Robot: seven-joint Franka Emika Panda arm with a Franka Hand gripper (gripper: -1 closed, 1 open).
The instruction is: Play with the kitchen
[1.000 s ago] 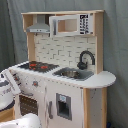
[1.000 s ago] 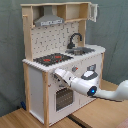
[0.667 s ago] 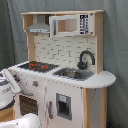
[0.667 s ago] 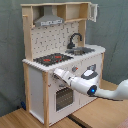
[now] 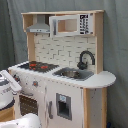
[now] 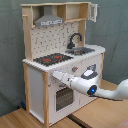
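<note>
White and light wood make up the tall toy kitchen [image 6: 62, 60], which stands on a wooden floor in front of a grey curtain [image 5: 112, 40] and fills most of both exterior views. Next biggest is the white robot arm [image 6: 107, 92], which reaches in from the second exterior view's right toward the kitchen's front. Its gripper [image 6: 56, 75] sits just above the dark oven door [image 6: 62, 97], close to the small knobs [image 6: 75, 69] under the red-ring stove [image 6: 52, 59]. I cannot tell if the gripper is apart or together. It looks like the arm wants to turn a knob or pull the oven door – that is my guess. If it pushes too hard, the light kitchen could slide or tip back. If it comes in a bit off, it could bump the front panel and miss the small knob – or slip off it.
</note>
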